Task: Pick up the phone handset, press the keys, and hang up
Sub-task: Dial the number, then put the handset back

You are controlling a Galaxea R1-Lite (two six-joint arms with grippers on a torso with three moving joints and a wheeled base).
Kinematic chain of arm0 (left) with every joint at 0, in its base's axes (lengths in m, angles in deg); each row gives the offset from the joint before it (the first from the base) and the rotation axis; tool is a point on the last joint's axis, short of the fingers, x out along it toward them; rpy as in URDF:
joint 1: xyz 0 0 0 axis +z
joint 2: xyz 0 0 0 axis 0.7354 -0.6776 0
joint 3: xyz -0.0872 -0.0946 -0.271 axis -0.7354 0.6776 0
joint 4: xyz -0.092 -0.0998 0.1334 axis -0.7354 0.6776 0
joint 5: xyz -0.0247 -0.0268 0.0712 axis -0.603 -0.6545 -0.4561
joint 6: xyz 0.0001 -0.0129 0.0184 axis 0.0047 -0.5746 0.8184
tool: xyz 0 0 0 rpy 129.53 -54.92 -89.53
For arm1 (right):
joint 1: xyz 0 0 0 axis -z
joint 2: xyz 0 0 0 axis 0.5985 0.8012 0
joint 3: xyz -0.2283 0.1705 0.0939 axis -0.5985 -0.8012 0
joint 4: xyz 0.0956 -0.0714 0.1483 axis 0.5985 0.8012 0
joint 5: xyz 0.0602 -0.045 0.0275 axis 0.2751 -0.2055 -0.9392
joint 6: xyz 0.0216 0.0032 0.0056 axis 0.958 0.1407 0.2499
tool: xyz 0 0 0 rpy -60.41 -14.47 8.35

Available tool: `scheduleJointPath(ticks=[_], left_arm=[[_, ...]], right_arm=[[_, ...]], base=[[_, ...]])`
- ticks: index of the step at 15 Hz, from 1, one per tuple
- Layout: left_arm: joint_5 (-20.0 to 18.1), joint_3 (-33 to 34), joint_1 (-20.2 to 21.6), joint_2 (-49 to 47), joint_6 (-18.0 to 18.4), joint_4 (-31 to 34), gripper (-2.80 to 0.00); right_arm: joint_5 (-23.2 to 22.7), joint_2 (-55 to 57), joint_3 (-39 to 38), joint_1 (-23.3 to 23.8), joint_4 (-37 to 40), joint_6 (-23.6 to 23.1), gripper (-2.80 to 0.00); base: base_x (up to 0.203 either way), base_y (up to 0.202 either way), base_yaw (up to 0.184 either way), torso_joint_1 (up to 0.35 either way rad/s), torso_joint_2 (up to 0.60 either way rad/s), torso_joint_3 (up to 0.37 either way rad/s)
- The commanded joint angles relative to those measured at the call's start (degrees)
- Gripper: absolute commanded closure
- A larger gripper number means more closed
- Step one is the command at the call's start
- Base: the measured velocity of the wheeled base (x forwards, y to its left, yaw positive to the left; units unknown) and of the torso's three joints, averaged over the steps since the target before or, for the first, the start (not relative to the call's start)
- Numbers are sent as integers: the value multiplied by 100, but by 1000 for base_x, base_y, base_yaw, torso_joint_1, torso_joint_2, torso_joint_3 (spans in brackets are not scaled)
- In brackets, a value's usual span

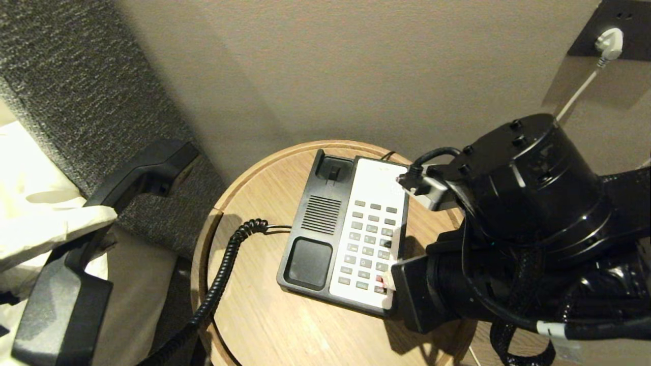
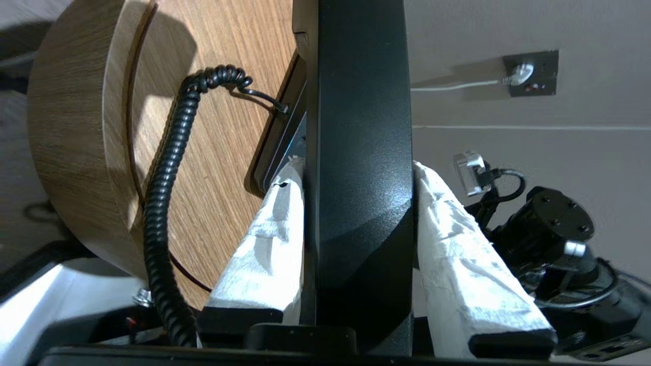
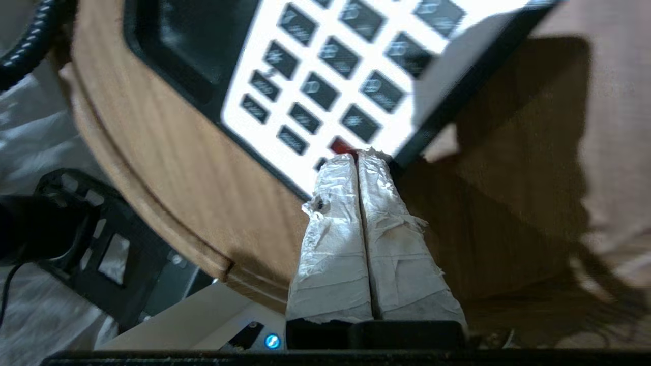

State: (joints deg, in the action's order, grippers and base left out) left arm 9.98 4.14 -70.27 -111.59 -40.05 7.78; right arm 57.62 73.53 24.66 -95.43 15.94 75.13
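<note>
- The phone handset (image 1: 96,244) is lifted off the phone base (image 1: 346,229) and hangs at the far left of the head view, out past the left edge of the round wooden table (image 1: 264,315), in front of a grey textured panel (image 1: 76,76).
- The left gripper (image 2: 358,239) is clamped on the handset's middle: its two white-wrapped fingers (image 2: 264,244) press the black shaft from both sides.
- The coiled cord (image 1: 224,269) runs from the left side of the base, loops over the tabletop and drops over the near-left rim towards the handset.
- The base sits a little right of the table's middle, its cradle side to the left and the white keypad (image 1: 368,239) to the right; bare wood shows on its near and left sides, and a narrower strip towards the far rim.
- The right gripper (image 3: 358,157) has its wrapped fingers pressed together, the tips at the near-right corner of the keypad, by a red key (image 3: 342,146); whether they actually touch the key is hard to say, since that view is blurred.
- The right arm (image 1: 534,218) reaches in from the right and covers the table's right edge.
- Behind the table stands a plain beige wall (image 1: 356,66) with a wall socket (image 1: 618,30) and a white plug (image 1: 609,44) at the far right.
</note>
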Motion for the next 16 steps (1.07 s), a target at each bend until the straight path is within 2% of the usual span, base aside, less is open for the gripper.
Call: scheduleJointPath(ticks=[1, 3, 6, 8, 9, 11, 12, 15, 16], left_arm=[[-17, -103, -1, -80, 241, 8, 0], [-3, -223, -3, -244, 749, 18, 0], [34, -546, -24, -740, 1054, 64, 0], [219, -693, -25, -1153, 1280, 38, 0], [269, -734, -51, -1349, 1541, 29, 0], [377, -869, -138, -1752, 2286, 32, 0], [540, -977, -303, -1957, 2512, 33, 0], [1429, -1320, -1220, -2647, 3212, 16, 0], [1608, -1553, -1347, -2890, 3534, 14, 0]], right_arm=[[130, -167, -40, 34, 53, 19, 0], [226, -398, -42, 105, 76, 41, 0], [253, -1024, -332, 325, 206, 222, 0], [256, -1516, -697, 413, 265, 298, 0], [259, -1701, -815, 460, 274, 319, 0], [265, -1956, -869, 703, 255, 343, 0], [280, -2057, -854, 833, 246, 344, 0], [433, -2302, -902, 1159, 225, 351, 0], [433, -2353, -964, 1194, 214, 353, 0]], base=[[0, 0, 0, 0, 0, 0], [0, 0, 0, 0, 0, 0], [0, 0, 0, 0, 0, 0], [0, 0, 0, 0, 0, 0], [0, 0, 0, 0, 0, 0], [0, 0, 0, 0, 0, 0], [0, 0, 0, 0, 0, 0], [0, 0, 0, 0, 0, 0], [0, 0, 0, 0, 0, 0]])
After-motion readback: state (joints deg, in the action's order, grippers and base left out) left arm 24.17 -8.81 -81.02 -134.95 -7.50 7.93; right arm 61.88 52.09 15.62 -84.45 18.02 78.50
